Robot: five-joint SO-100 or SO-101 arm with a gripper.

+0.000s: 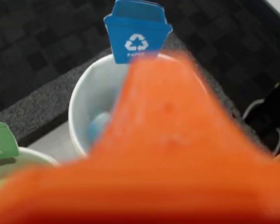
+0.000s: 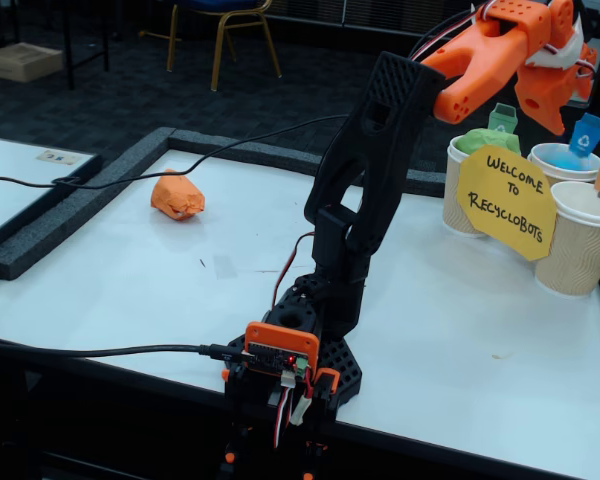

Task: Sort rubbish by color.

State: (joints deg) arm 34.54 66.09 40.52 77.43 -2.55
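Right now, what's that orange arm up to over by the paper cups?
It is sorting crumpled paper wads into cups by color. The gripper hangs above the middle cup, the one with the blue tag, and holds nothing. A light blue wad lies inside that cup, and a green wad fills the cup beside it. The orange wad sits alone on the white table, far from the cups, not yet sorted.
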